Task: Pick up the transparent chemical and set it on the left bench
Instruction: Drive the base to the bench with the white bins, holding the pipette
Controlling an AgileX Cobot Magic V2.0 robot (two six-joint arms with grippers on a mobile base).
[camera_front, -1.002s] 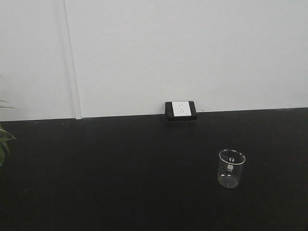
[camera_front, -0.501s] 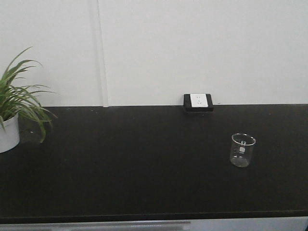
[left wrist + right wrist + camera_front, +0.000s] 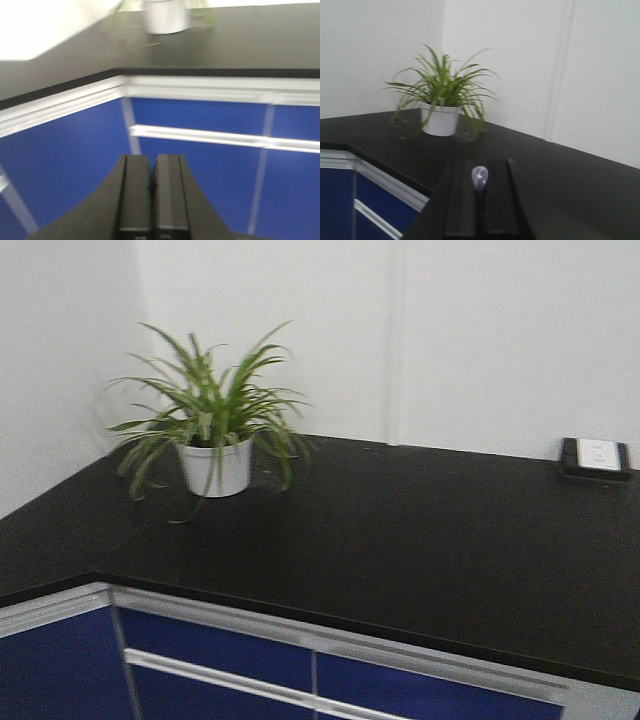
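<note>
Looking through the front view, I see a black benchtop point(image 3: 420, 530) that turns a corner at the left. A potted plant point(image 3: 210, 430) in a white pot stands near that corner. A wall socket point(image 3: 597, 456) sits at the far right, where the top meets the white wall point(image 3: 480, 330). Blue cabinet fronts point(image 3: 220, 650) with pale rails run below the edge. This view shows the socket, which neither wrist view catches.

Only my right wrist view shows what I carry. My right gripper point(image 3: 480, 164) has its two dark fingers drawn close together. The transparent chemical point(image 3: 480, 177) is pinched in the seam between them, near the tips. All I can see of it is a small rounded end, translucent and whitish with a faint bluish sheen. The rest is hidden between the fingers, so I cannot tell its length or how it lies. Beyond the fingers lies the benchtop, with the plant farther back and to the left against the wall.

My left wrist view is blurred. My left gripper point(image 3: 152, 159) has its fingers flat against each other, closed. It faces the blue cabinet fronts below the benchtop's edge, so it sits lower than the right one. The white pot is only a smear at the top of that view.
</note>
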